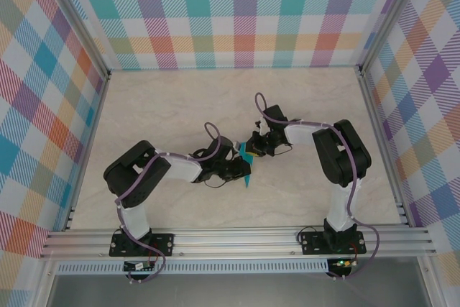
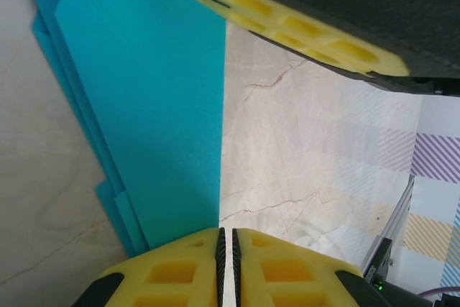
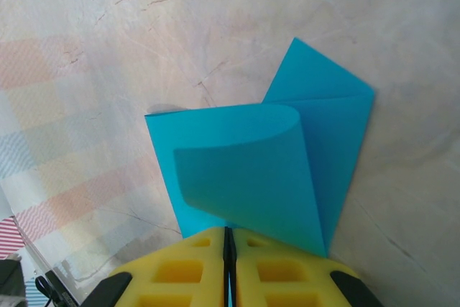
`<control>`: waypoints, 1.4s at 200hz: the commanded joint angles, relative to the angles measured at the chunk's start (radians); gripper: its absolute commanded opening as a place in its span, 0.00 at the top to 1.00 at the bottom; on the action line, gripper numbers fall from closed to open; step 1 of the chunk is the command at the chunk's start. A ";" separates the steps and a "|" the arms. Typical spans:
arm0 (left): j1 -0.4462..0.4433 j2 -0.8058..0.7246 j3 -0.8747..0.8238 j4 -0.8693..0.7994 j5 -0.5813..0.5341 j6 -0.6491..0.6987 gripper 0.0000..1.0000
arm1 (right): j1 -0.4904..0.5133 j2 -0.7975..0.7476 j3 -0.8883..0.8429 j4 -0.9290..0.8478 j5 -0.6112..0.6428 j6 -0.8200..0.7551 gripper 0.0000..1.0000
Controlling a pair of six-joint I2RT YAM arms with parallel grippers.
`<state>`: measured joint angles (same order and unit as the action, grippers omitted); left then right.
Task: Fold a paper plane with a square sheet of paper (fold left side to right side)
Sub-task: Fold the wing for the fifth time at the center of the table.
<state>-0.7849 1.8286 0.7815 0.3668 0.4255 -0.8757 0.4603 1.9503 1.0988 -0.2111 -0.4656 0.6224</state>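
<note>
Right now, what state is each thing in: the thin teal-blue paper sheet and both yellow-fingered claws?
thin teal-blue paper sheet: partly folded into layers, one flap curled over, not yet a plane, pinched by the right claw.
left claw: nearly shut beside the sheet's edge.
right claw: shut on the sheet.

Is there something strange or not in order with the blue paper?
Yes. In the right wrist view, the top layer of the teal paper curls over in a soft roll instead of lying flat. In the left wrist view its layered edges are stepped, not aligned. No tear shows.
</note>
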 commanded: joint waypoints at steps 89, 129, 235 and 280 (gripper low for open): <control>-0.034 0.057 -0.020 -0.108 -0.075 -0.051 1.00 | -0.005 -0.201 -0.042 -0.091 0.054 -0.035 1.00; -0.039 0.051 -0.020 -0.127 -0.088 -0.049 1.00 | 0.015 -0.295 -0.181 -0.041 0.026 -0.006 1.00; -0.039 0.038 -0.020 -0.147 -0.099 -0.040 1.00 | 0.035 -0.147 -0.162 0.139 -0.071 0.057 1.00; -0.039 0.037 -0.024 -0.158 -0.105 -0.041 1.00 | 0.035 -0.096 -0.115 0.082 0.010 -0.008 1.00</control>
<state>-0.8047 1.8412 0.7826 0.3649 0.3798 -0.9237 0.4892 1.8301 0.9443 -0.1135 -0.4915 0.6632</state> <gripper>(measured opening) 0.042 0.046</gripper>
